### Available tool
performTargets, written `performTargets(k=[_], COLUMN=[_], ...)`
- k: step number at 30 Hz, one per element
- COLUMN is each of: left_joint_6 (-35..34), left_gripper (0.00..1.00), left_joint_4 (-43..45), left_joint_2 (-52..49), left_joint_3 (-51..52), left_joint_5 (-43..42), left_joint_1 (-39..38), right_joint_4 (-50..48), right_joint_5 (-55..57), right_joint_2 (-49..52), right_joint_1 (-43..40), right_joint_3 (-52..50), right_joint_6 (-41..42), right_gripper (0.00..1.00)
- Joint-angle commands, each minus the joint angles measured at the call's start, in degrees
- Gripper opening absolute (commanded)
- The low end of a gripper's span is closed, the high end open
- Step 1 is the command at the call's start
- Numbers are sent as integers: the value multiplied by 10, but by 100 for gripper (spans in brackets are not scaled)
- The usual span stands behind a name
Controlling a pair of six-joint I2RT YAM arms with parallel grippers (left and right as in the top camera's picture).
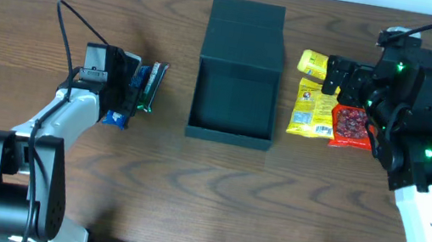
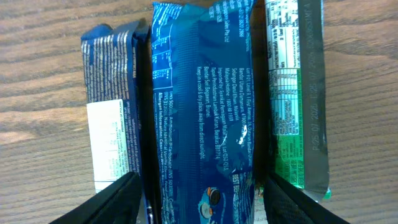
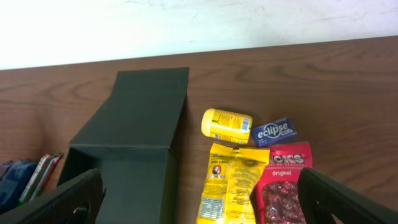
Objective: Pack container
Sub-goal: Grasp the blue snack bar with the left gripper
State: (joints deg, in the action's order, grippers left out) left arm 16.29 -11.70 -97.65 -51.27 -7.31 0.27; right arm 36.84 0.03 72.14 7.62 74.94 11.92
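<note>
The dark green container [image 1: 238, 73] stands open at the table's middle, its flap lid laid back and its inside bare; it also shows in the right wrist view [image 3: 134, 124]. My left gripper [image 2: 205, 208] is open, its fingers on either side of a blue biscuit packet [image 2: 202, 106]. That packet lies between a navy packet [image 2: 112, 106] and a green packet [image 2: 295, 93]. My right gripper [image 3: 208, 205] is open and empty above a yellow packet [image 3: 230, 183] and a red packet [image 3: 286, 186], right of the container.
A yellow bottle [image 3: 227, 126] and a small blue Eclipse tin [image 3: 273, 132] lie behind the yellow and red packets. The left packets [image 1: 148, 85] lie left of the container. A white wall runs behind the table's far edge.
</note>
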Motion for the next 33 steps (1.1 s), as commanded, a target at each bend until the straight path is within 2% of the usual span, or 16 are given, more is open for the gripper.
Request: performTargets(k=[1,13,20,25,29,32,33], left_joint_6=[-14,-18,-47,-50,-48,-47,-45], left_gripper=[63,43,38,34,24,21,16], left_joint_4=[2,12,12,0,-28,-52,-63], left_joint_2=[-20,-23,-21,-7,18,38,48], left_joint_3=[-13,-13,-21,-53,-99,-134,-148], left_joint_5=[-3,-17,-18,-17,-17,-19,-26], left_joint_1=[0,0,0,-5,-16,-27,-34], right_joint_4=[1,2,2,2,2,2,2], right_joint_5=[6,6,6,6,6,6,6], right_joint_2=[-5,-5,-5,-5,-5,-5,-5], right_joint_1=[-5,-5,-5,-5,-5,-5,-5], right_joint_3=[1,1,1,1,1,1,1], right_joint_6=[3,2,2,3,3,3,3], right_gripper=[99,99,99,99,99,99,99])
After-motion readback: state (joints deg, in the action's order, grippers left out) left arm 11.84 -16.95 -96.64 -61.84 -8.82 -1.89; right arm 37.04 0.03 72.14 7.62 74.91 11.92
